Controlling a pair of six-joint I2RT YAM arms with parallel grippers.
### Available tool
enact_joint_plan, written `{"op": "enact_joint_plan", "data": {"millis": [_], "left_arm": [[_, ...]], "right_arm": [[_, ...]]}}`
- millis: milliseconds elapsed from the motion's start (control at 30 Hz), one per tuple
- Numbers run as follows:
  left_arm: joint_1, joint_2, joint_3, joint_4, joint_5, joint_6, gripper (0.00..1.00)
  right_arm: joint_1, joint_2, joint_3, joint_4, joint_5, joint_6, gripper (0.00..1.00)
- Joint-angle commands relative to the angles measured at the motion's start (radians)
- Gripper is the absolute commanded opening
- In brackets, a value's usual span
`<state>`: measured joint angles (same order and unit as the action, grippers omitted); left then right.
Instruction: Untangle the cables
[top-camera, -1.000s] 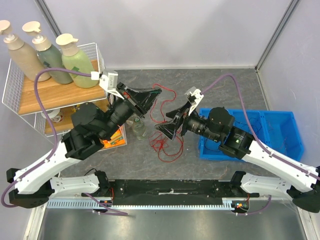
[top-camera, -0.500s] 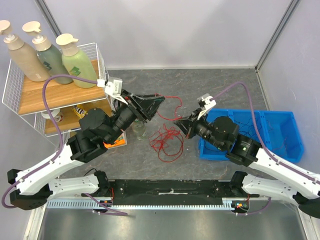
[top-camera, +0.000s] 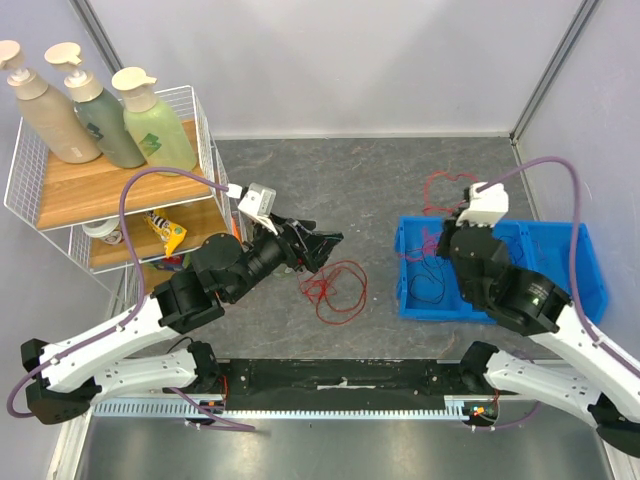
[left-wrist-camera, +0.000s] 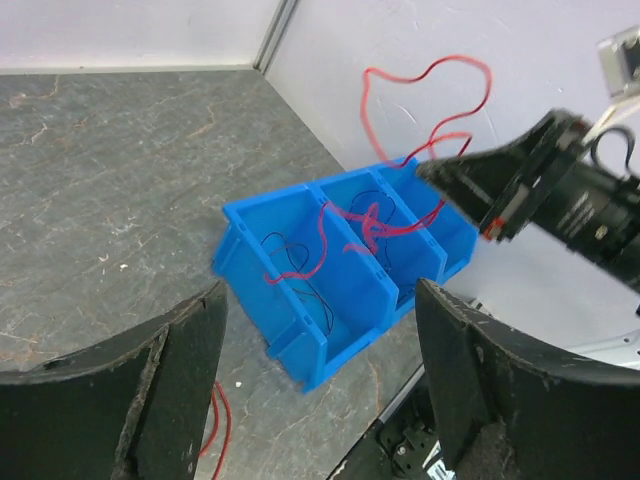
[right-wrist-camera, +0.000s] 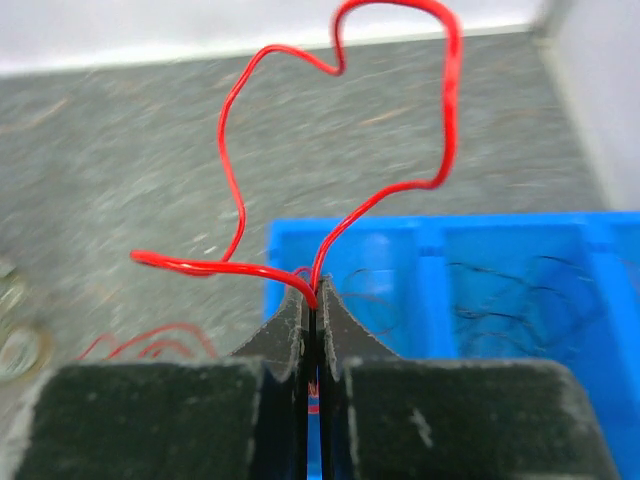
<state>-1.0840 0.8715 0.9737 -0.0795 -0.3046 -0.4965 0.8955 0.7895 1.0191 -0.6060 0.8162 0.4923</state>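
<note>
Grey stone-look tabletop (top-camera: 380, 180), white walls (top-camera: 350, 60) all round. I'm pinching a thin red wire (right-wrist-camera: 445, 100) in the right gripper (right-wrist-camera: 312, 300), fingers closed tight on it. It's looping up and away from the tips, with the blue plastic divided bin (top-camera: 575, 262) sitting right underneath. Thin black wires (left-wrist-camera: 300, 290) are lying in its compartments. The left gripper (top-camera: 322, 243) is hanging spread wide, holding nothing, just beside the loose red wire tangle (top-camera: 335, 285) on the table, so I'm reckoning that arm's nearer for the next grab.

left hand (left-wrist-camera: 320, 292) fingers spread wide | right hand (right-wrist-camera: 312, 300) pinched closed (wrist apparently raised)
</note>
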Motion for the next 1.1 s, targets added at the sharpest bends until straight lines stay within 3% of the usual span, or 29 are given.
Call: {"op": "enact_joint_plan", "data": {"millis": [0, 133, 200, 433, 500, 633, 767, 933, 1067], "left_arm": [[0.001, -0.012, -0.009, -0.023, 0.036, 0.012, 0.8], [-0.001, -0.019, -0.038, -0.02, 0.051, -0.013, 0.79], [0.001, -0.019, -0.05, -0.02, 0.071, -0.03, 0.78], [0.001, -0.023, -0.075, -0.025, 0.119, -0.063, 0.76], [-0.001, -0.026, -0.082, -0.029, 0.119, -0.065, 0.75], [-0.001, -0.022, -0.086, -0.042, 0.122, -0.063, 0.75], [-0.001, -0.028, -0.07, -0.068, 0.133, -0.06, 0.75], [0.001, -0.058, -0.098, -0.068, 0.113, -0.071, 0.75], [0.001, -0.066, -0.096, -0.089, 0.128, -0.071, 0.74]], "right_arm": [[-0.122, 0.101, 0.139, -0.231, 0.32, 0.086, 0.0], [-0.456, 0.212, 0.216, -0.258, 0.212, 0.039, 0.0], [-0.555, 0.25, 0.26, -0.256, 0.236, 0.012, 0.0], [-0.653, 0.358, 0.415, -0.221, 0.481, -0.104, 0.0], [-0.745, 0.381, 0.403, -0.183, 0.505, -0.142, 0.0], [-0.877, 0.364, 0.351, -0.011, 0.355, -0.243, 0.01], [-0.93, 0.321, 0.178, 0.231, 0.344, -0.418, 0.04], [-0.986, 0.327, 0.029, 0.289, 0.242, -0.33, 0.05], [-0.994, 0.349, -0.014, 0.279, 0.326, -0.276, 0.05]]}}
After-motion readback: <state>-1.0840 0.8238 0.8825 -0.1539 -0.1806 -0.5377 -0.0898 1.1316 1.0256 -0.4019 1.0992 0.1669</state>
